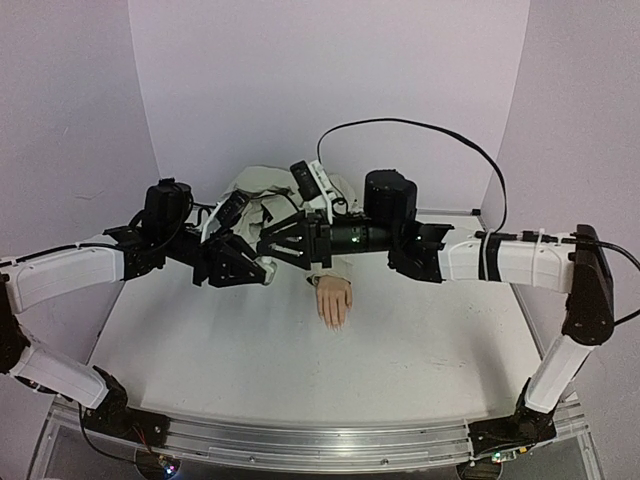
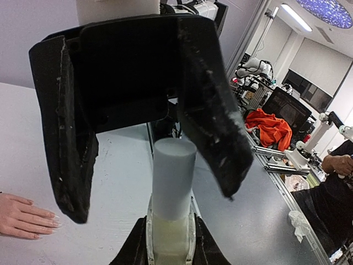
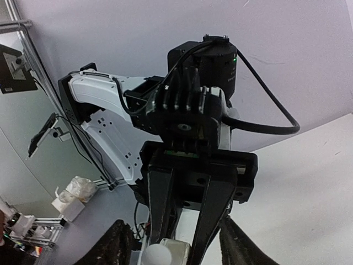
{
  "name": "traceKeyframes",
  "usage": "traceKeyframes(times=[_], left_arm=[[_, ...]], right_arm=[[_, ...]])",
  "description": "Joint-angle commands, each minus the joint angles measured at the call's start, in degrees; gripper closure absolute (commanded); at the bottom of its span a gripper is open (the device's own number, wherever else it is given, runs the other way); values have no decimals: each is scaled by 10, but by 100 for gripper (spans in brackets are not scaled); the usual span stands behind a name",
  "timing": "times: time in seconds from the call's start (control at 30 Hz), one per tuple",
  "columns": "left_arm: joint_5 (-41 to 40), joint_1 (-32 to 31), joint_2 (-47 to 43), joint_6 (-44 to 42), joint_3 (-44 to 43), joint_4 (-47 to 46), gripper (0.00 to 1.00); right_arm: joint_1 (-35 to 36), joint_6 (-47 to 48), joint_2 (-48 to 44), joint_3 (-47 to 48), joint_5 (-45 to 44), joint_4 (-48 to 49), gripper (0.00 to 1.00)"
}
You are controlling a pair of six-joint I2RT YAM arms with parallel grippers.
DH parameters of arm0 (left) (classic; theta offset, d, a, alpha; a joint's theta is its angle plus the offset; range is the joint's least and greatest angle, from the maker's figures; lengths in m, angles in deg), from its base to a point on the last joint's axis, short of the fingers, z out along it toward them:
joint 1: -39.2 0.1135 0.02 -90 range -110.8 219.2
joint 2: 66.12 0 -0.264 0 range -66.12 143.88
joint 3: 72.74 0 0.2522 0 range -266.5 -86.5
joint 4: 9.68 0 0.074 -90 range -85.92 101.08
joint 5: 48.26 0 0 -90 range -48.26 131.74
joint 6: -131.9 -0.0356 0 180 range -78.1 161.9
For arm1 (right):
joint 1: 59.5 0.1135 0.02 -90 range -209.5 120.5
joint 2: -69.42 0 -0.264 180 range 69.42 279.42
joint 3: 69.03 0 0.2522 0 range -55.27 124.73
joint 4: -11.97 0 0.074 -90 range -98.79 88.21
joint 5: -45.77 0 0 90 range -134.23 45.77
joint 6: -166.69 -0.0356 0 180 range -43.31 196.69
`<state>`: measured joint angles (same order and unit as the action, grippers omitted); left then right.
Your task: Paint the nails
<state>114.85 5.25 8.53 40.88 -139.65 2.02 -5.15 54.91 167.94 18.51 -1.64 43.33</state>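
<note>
The mannequin hand lies palm down on the white table, fingers toward me, its nails pale at the fingertips. Its beige sleeve trails to the back. My left gripper is shut on a small white bottle with a tall pale grey cap. My right gripper faces it, open, with one black finger on each side of the cap and apart from it. Both grippers hover left of the hand in the top view, left gripper and right gripper nose to nose.
White walls close the table at the back and sides. A black cable arcs over the right arm. A metal rail runs along the near edge by the arm bases.
</note>
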Motion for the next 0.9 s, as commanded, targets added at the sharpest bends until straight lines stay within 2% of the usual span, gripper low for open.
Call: traceKeyframes(times=[0.0,0.13,0.33,0.57,0.67,0.8,0.87], left_arm=[[33,-4,-4,5,-25,-27,100],[28,-5,-6,5,-25,-27,100],[8,-4,-12,5,-23,-28,100],[-54,-2,-32,-9,-14,-28,100],[-122,1,-49,-9,-5,-28,100],[-296,2,-86,-20,18,-28,100],[-414,2,-103,-30,33,-28,100]], right_arm=[[-1,-23,14,46,56,62,54],[-1,-34,28,59,73,71,66],[0,-41,44,59,90,73,74],[2,-38,46,53,80,72,85],[3,-40,48,55,66,71,100],[9,-42,51,55,18,66,100],[18,-40,52,59,-45,52,100]])
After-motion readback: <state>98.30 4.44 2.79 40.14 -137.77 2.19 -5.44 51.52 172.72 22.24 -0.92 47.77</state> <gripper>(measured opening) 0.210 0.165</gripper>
